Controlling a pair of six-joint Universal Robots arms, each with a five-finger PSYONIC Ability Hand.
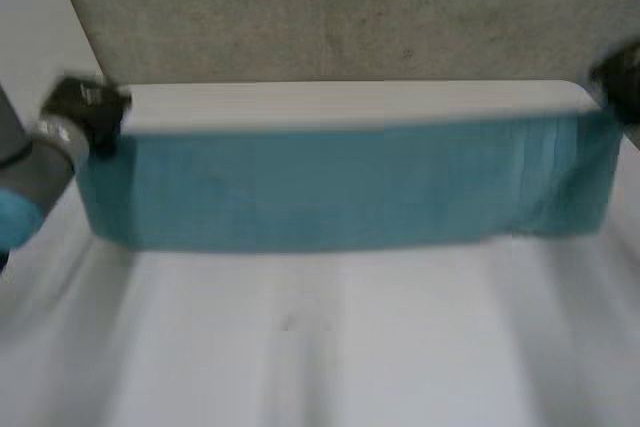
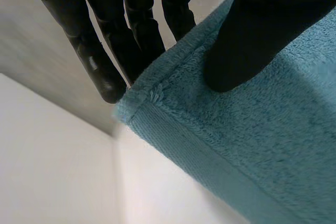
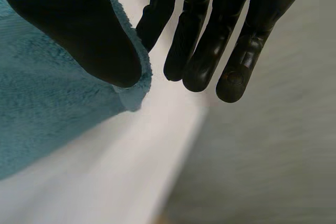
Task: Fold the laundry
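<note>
A teal towel (image 1: pixel 340 187) hangs stretched in a long band across the far part of the white table (image 1: pixel 330 347). My left hand (image 1: pixel 88 107) is at the towel's upper left corner. In the left wrist view its thumb (image 2: pixel 252 35) presses on the terry cloth (image 2: pixel 252 140), with the fingers (image 2: pixel 131 30) behind the hemmed edge, pinching it. My right hand (image 1: pixel 622 82) is at the upper right corner. There its thumb (image 3: pixel 79 30) lies on the towel's corner (image 3: pixel 47 114), and the fingers (image 3: pixel 210 40) reach behind and past the edge, pinching it.
The table's far edge (image 1: pixel 350 97) runs just behind the towel, with grey floor (image 1: pixel 330 7) beyond it. My left forearm (image 1: pixel 30 187) comes in beside the towel's left end. Bare white tabletop lies in front of the towel.
</note>
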